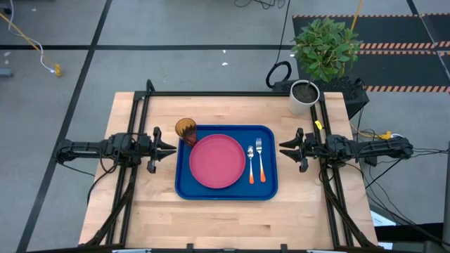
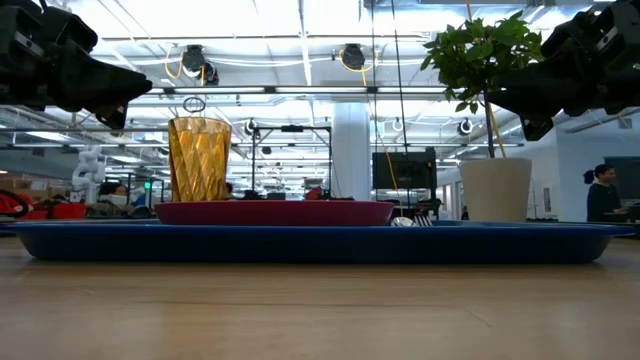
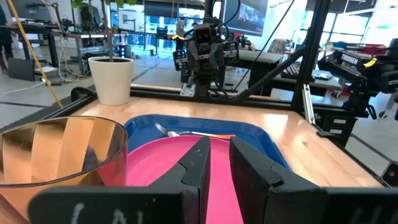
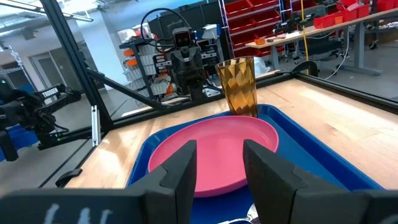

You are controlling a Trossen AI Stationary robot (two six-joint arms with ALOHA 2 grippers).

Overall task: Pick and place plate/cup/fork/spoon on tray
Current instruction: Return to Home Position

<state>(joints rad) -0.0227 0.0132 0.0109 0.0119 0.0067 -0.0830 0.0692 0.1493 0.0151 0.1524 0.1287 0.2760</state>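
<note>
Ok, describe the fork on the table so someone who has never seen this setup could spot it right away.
Find the big blue tray in the middle of the wooden table; a pink plate fills most of it. Two small orange-handled utensils lie side by side past the plate, toward the right arm. The fork is the outer one, nearer the tray's edge, ending in tines, whereas the spoon ends in a round bowl.

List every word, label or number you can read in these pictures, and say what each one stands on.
"TROSSEN": white lettering on the dark arm, right wrist view.
"TROSSEN": the same lettering on the dark arm, left wrist view, only partly legible.
Pale marks on the bar behind the fingers: too blurred to read.
</note>
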